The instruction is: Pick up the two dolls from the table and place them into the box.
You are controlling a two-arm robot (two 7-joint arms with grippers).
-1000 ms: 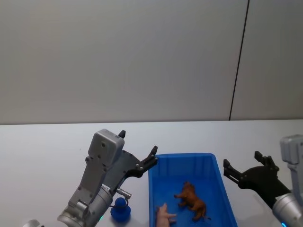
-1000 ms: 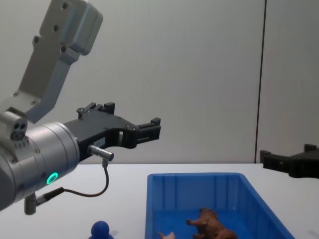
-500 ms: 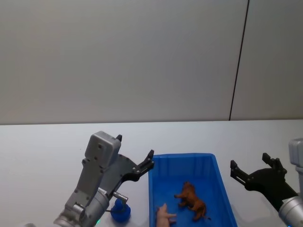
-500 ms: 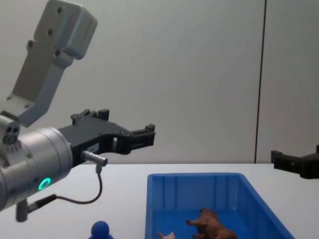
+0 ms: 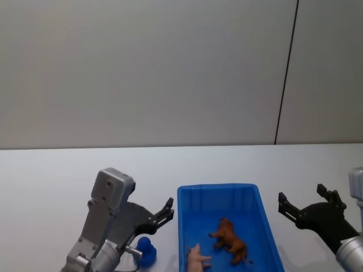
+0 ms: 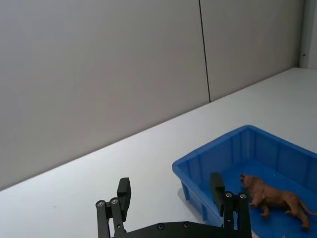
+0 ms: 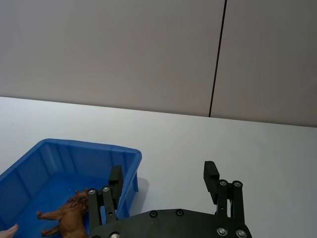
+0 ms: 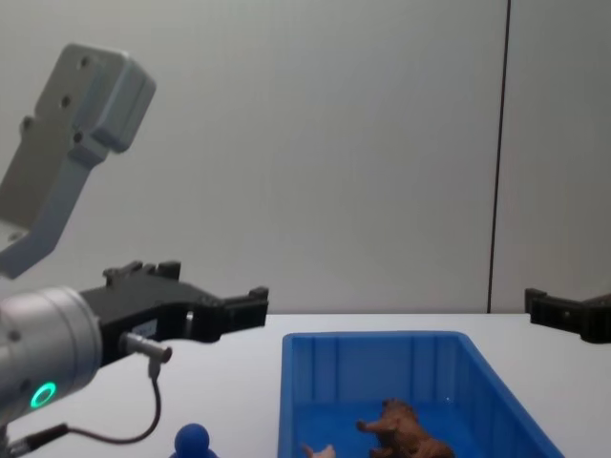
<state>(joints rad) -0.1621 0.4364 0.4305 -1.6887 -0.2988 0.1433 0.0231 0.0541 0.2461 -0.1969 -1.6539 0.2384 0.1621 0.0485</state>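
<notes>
The brown doll (image 5: 229, 241) (image 8: 406, 429) lies inside the blue box (image 5: 215, 188) (image 8: 372, 339), also seen in both wrist views (image 6: 270, 196) (image 7: 67, 218). The solid-blue doll (image 5: 146, 252) (image 8: 193, 440) stands on the white table (image 5: 57, 170), just outside the box's left wall. My left gripper (image 5: 165, 211) (image 6: 170, 183) (image 8: 220, 291) hangs open and empty above and just beyond the blue doll, left of the box. My right gripper (image 5: 302, 195) (image 7: 163, 172) (image 8: 563, 313) is open and empty to the right of the box.
A small pink figure (image 5: 197, 258) (image 8: 318, 450) lies in the box near its front left, beside the brown doll. A grey wall with a dark vertical seam (image 5: 286, 73) stands behind the table. Bare tabletop spreads on both sides of the box.
My left gripper has dropped lower and pulled back to the left, away from the box rim. My right gripper has drawn back slightly to the right. Neither doll has moved.
</notes>
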